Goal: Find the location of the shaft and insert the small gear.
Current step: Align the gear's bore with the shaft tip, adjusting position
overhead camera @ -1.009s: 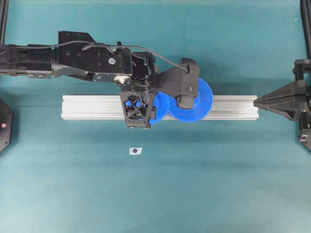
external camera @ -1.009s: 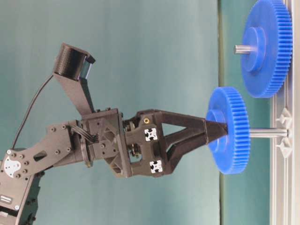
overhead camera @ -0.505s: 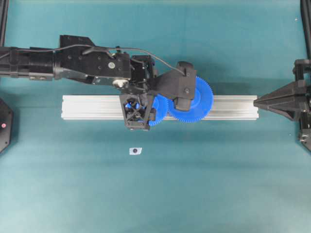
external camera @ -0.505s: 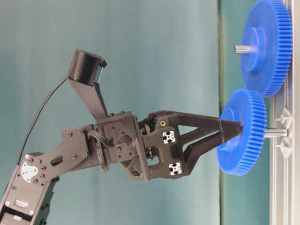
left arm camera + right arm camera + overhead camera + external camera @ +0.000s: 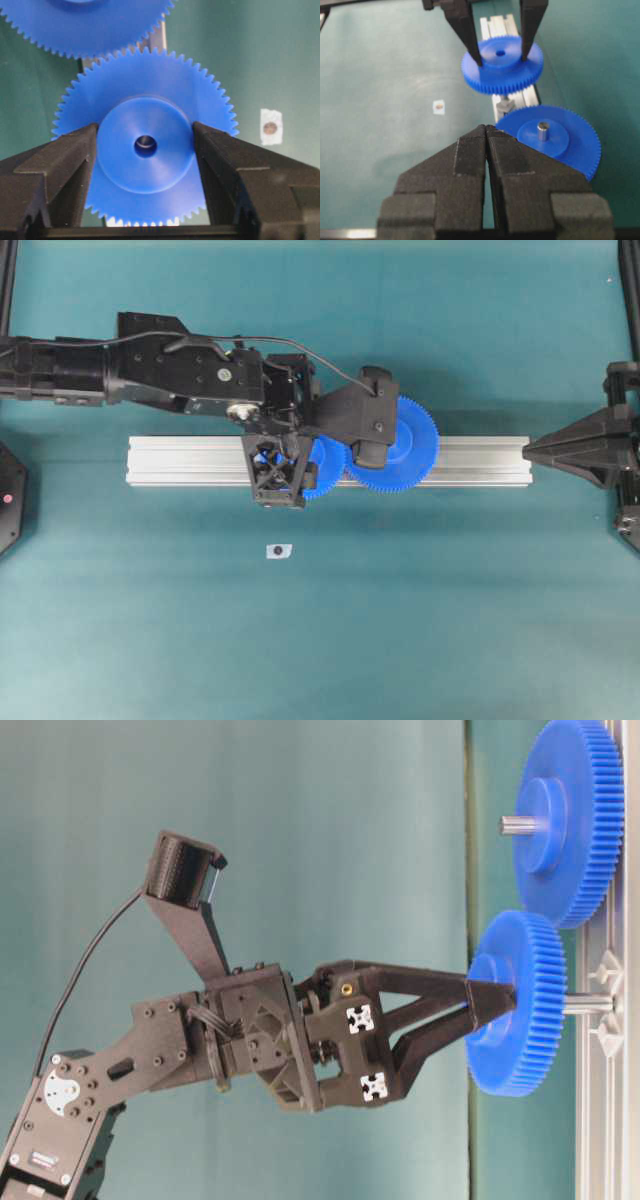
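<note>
We think the small gear (image 5: pixel 515 1003) is light, hard and a bit slippery, so its round middle bump is the best place to hold. Our left end effector (image 5: pixel 145 147) pinches that bump from both sides (the right one (image 5: pixel 486 132) is closed, holding nothing). The gear sits partway down the shaft (image 5: pixel 588 1004) on the rail (image 5: pixel 190 460).

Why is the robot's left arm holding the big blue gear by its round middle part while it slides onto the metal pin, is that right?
Not quite. The left gripper holds the small gear, not the big one. Its fingers pinch the round hub while the gear sits on the shaft. The table-level view shows the larger gear already mounted beside it on the rail.
</note>
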Tool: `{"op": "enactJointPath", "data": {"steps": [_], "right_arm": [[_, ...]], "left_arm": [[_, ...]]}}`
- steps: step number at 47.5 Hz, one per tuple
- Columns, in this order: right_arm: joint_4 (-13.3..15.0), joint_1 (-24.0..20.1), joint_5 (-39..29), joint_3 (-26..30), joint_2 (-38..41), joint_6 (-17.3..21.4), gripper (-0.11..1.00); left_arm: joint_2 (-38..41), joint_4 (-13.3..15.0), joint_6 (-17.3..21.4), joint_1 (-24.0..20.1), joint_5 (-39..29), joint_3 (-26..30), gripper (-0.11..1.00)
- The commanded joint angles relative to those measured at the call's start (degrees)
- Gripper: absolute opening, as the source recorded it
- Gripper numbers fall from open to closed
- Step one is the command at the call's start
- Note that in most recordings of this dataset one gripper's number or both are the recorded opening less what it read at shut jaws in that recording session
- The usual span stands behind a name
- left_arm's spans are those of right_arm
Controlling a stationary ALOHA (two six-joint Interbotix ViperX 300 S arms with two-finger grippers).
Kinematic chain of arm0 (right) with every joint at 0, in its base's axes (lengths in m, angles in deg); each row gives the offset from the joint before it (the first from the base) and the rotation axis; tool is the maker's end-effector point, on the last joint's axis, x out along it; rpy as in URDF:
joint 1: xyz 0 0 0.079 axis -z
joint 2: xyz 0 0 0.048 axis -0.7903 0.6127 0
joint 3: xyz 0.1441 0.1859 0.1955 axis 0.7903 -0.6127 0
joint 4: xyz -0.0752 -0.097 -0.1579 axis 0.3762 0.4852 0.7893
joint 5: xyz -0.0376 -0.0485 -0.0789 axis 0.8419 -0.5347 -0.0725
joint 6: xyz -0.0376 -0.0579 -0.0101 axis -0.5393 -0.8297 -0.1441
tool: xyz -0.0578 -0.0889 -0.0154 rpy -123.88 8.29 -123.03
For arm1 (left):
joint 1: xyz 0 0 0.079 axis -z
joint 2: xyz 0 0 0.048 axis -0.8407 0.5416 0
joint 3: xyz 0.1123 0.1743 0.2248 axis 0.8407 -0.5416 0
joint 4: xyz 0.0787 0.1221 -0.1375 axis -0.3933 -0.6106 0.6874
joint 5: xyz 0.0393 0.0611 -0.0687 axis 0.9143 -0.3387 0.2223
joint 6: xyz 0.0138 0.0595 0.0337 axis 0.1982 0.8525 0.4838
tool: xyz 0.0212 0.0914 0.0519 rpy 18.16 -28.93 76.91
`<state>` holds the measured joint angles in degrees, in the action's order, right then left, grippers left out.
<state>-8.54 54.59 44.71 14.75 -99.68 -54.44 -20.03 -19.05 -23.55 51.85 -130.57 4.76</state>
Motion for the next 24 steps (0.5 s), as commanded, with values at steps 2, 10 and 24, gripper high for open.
{"op": "enactJointPath", "data": {"steps": [2,10,24], "right_arm": [[-0.09,0.09,0.35,0.62,0.35,0.53,0.02],[-0.09,0.09,0.26,0.62,0.26,0.53,0.02],[-0.09,0.09,0.35,0.62,0.35,0.53,0.02]], "left_arm": [[-0.88,-0.26,0.09,-0.88,-0.97,-0.44,0.65],[-0.62,-0.26,0.09,-0.88,-0.97,-0.35,0.65],[-0.44,-0.26,0.53,-3.16,-0.70,1.58,0.65]]}}
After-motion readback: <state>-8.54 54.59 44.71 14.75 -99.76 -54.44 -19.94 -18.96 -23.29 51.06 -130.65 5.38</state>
